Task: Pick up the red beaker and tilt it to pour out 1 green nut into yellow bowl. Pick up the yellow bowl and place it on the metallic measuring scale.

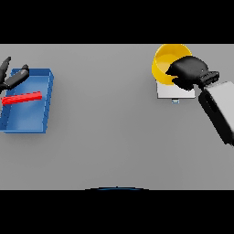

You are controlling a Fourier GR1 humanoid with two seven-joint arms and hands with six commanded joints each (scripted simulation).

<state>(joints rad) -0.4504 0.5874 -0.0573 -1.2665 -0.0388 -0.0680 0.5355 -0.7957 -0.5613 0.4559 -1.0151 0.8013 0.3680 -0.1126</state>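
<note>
Right hand (189, 72) curls on yellow bowl (168, 58) rim over scale (176, 91) nr table's far-right edge; prob light, rigid, slick; left hand (13, 77) relaxed.

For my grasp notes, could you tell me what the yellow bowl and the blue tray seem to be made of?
Yellow bowl: likely plastic, a uniform saturated colour with a soft sheen on the inner wall. Blue tray: probably matte plastic, flat colour without glints.

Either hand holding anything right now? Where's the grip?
Right hand grips the yellow bowl at its near-right rim, over the scale. Left hand holds nothing.
</note>
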